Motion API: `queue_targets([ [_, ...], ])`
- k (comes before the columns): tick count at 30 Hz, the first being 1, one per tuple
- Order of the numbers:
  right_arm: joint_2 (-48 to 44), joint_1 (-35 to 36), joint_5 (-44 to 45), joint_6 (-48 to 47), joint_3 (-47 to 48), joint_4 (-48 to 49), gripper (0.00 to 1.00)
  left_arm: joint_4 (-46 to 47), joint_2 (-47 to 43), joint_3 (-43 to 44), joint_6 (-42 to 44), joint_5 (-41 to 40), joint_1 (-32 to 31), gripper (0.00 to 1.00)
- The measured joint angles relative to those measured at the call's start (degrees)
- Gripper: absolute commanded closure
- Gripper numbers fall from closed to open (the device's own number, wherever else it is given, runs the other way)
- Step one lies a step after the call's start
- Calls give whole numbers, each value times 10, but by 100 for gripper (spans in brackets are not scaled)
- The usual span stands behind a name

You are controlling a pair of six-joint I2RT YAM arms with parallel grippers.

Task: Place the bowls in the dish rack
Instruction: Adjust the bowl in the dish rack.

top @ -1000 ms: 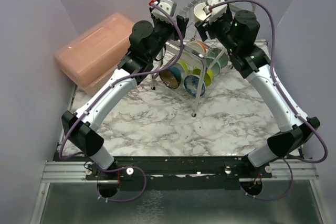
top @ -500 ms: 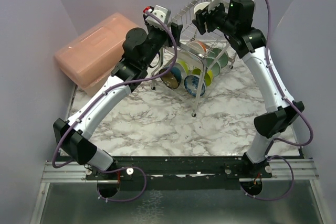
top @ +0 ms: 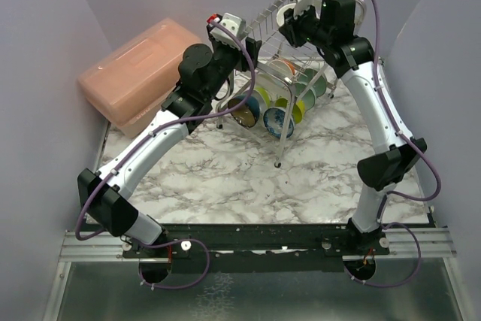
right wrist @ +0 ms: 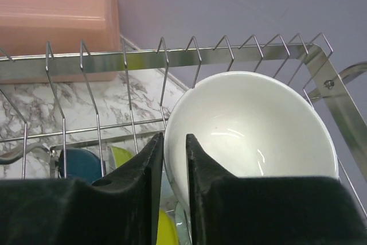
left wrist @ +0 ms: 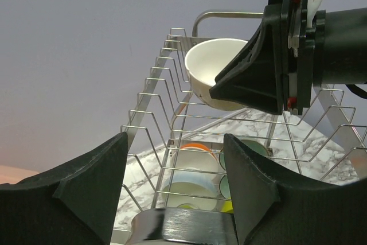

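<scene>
— Where's the white bowl (right wrist: 252, 124)?
— Up at the rack (right wrist: 189, 57), top tier, 12 o'clock on the counter (top: 248, 178), tilted among the wire prongs. The right pincer (right wrist: 174, 139) is narrow, nipping its rim.
— And the left pincer (left wrist: 175, 137)?
— Wide, holding nothing, at the rack's 9 o'clock side. Other bowls (top: 259, 110) stand on edge in the lower tier.

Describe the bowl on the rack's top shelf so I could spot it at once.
Find the shiny wire dish rack at the back of the table. On its top shelf lies a tilted white bowl, with the right end effector at its rim. It is plain white and alone up there; the coloured bowls stand on the shelf below.
</scene>
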Motion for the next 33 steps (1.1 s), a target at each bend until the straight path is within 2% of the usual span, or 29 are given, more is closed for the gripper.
queue_targets([
  [3,1,0,2,2,3,0,99,8,-3,-7,0,0,0,31],
  [10,1,-2,6,19,9,0,99,18,-8,-14,1,0,0,32],
  [16,-9,-2,3,88,2,10,99,38,-8,-17,2,4,0,32],
  [20,-31,-4,-19,165,-15,27,99,49,-8,-17,4,14,0,25],
  [24,-73,-16,-59,264,-74,73,99,52,-7,-17,14,29,0,16],
  [33,-148,-76,-164,519,-231,251,99,44,-3,-5,33,68,2,13],
])
